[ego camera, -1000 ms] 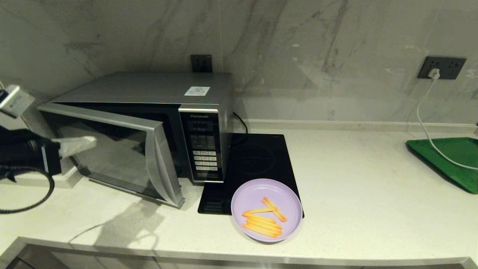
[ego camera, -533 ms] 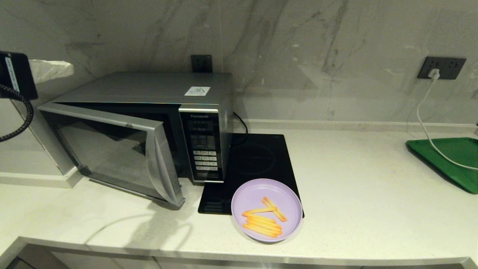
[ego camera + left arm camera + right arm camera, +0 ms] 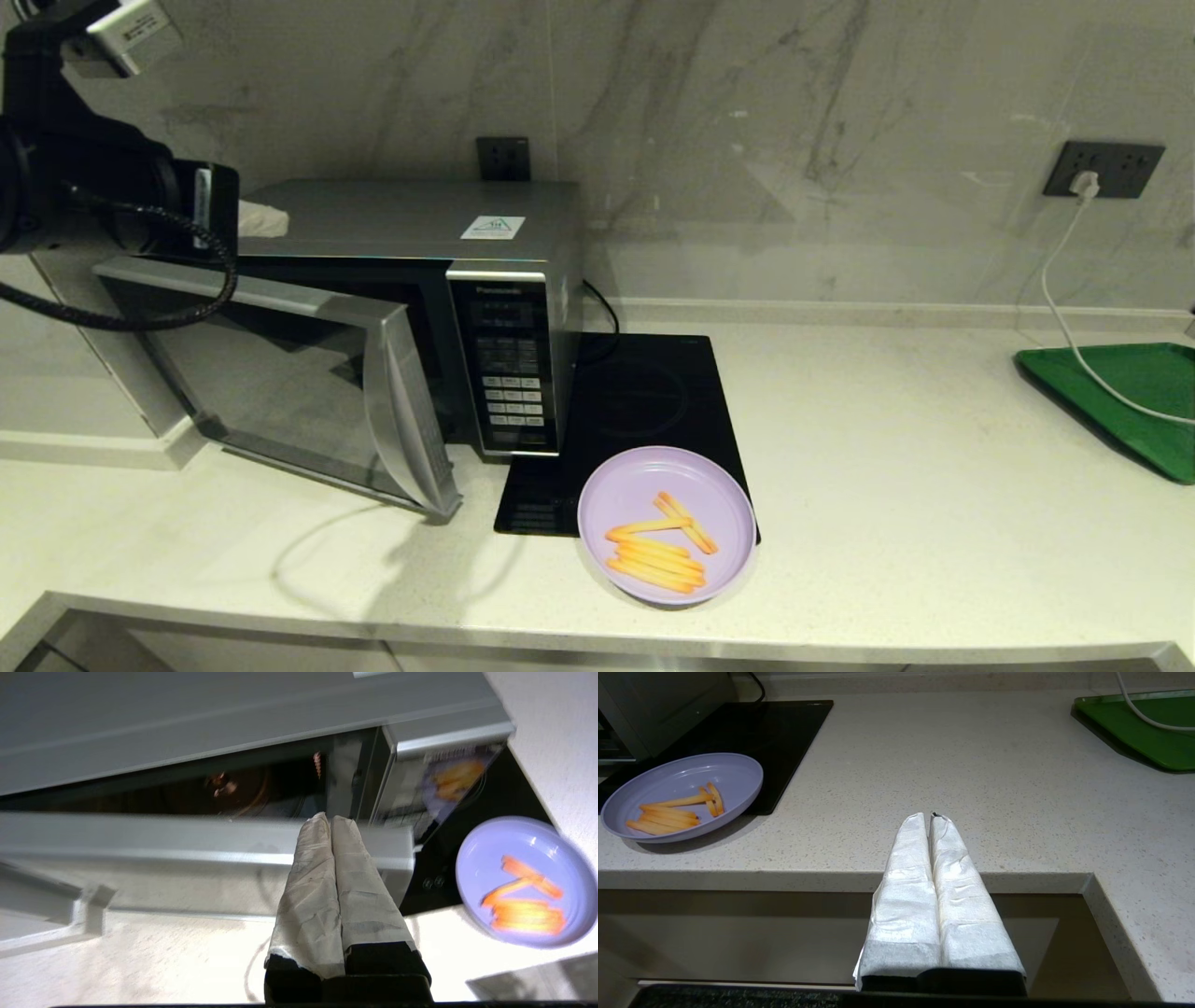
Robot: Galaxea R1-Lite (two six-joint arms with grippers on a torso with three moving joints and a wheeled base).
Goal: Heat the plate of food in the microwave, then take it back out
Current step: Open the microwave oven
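1. The left tool point(image 3: 331, 823) hovers above the microwave point(image 3: 392, 308), over the top edge of its half-open door point(image 3: 280, 383); its two wrapped fingers point(image 3: 317, 882) are pressed together and hold nothing.
2. The plate of food point(image 3: 666, 525) lies well apart from that tool, on the desk point(image 3: 887, 485) in front of the microwave's keypad side, its back rim overlapping the front edge of the black induction hob point(image 3: 635, 411).
3. The right tool point(image 3: 932, 817) hangs by the desk's front edge, far from the plate, fingers closed together and empty.
4. A green tray point(image 3: 1120, 401) sits at the desk's right end with a white cable point(image 3: 1055, 280) running across it from a wall socket point(image 3: 1103, 168).
5. The door stands between the desk front and the oven cavity, whose inside is dark and hard to make out.
6. In the head view the left tool's tip point(image 3: 261, 220) shows past its black body.
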